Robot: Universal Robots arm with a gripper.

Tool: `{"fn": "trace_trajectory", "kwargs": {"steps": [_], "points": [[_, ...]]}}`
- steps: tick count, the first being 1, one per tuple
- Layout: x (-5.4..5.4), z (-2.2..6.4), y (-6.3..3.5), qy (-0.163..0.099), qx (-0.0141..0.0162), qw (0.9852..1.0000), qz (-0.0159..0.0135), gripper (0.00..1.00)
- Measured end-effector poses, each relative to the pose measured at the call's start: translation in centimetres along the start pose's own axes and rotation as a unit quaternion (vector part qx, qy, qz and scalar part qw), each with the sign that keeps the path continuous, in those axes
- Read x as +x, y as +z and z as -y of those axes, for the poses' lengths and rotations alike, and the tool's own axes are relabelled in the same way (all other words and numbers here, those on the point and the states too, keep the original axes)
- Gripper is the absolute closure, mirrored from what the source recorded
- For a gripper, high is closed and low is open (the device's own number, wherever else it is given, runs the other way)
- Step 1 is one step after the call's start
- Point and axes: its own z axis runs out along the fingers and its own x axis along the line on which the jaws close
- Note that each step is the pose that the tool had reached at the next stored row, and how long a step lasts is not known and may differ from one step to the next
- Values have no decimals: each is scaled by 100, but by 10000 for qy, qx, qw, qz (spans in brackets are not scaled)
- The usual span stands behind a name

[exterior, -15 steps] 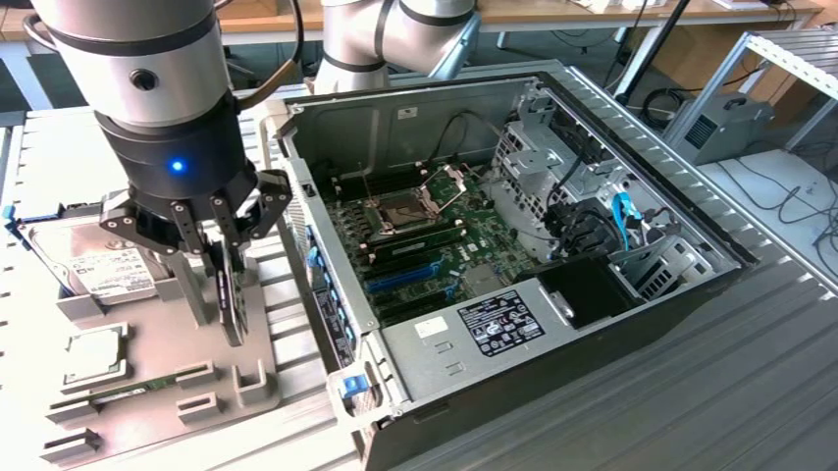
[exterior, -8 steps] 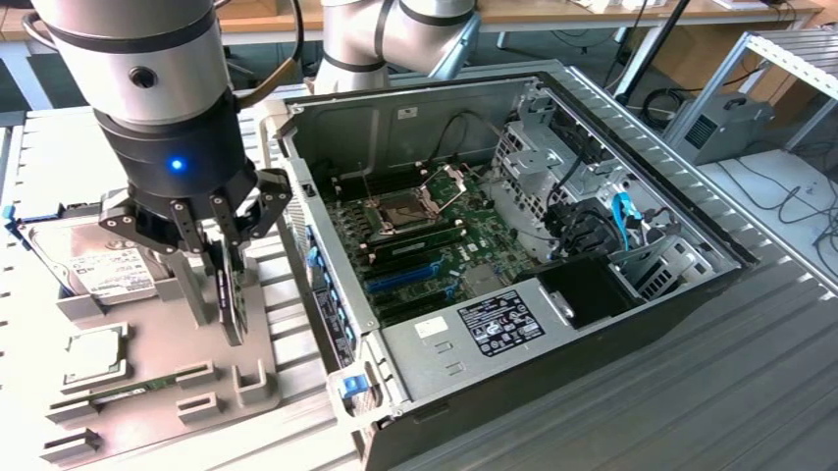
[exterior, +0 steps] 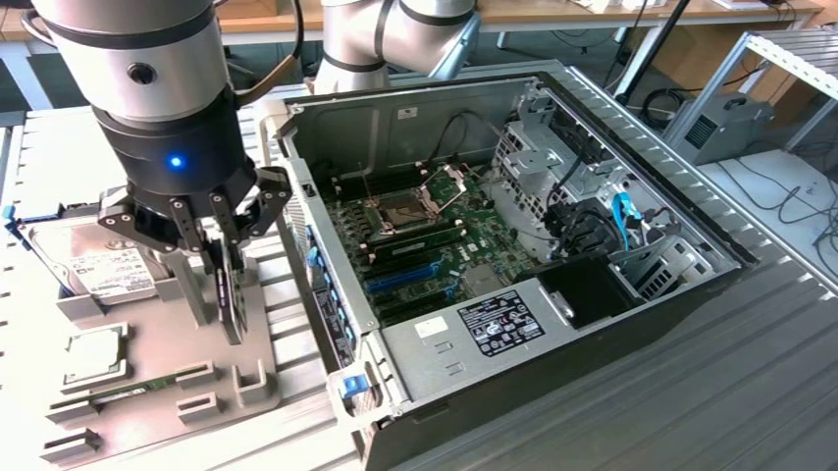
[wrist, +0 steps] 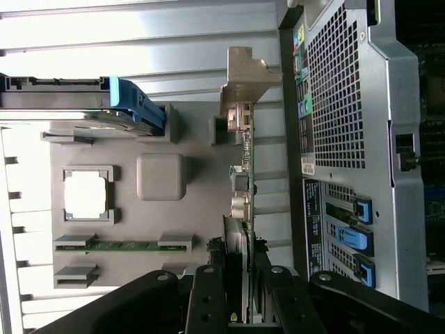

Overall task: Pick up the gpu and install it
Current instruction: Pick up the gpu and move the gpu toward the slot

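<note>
The gpu (exterior: 235, 294) stands on edge over the grey fixture plate (exterior: 157, 324), at the exterior view's left of the open computer case (exterior: 524, 245). It looks like a thin dark slab from here. My gripper (exterior: 226, 257) comes down on it from above, shut, with a finger on each side. In the wrist view the gpu (wrist: 242, 202) runs edge-on away from my gripper (wrist: 240, 292), showing its green board edge and its silver end bracket (wrist: 247, 76). I cannot tell whether the card still rests in its holder. The motherboard (exterior: 433, 235) lies exposed inside the case with its blue slots (exterior: 399, 280).
On the fixture plate (wrist: 188, 229) sit a silver hard drive (exterior: 98, 265) with a white label, a square processor (exterior: 98, 353) and a narrow green memory stick (exterior: 131, 392). The case's perforated rear wall (wrist: 348, 104) with blue slot latches (wrist: 354, 236) stands close beside the card.
</note>
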Motion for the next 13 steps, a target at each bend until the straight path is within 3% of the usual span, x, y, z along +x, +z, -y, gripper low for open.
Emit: {"fn": "trace_trajectory", "kwargs": {"steps": [13], "points": [[-1, -1, -39, 0, 0, 10000, 0, 74]]}}
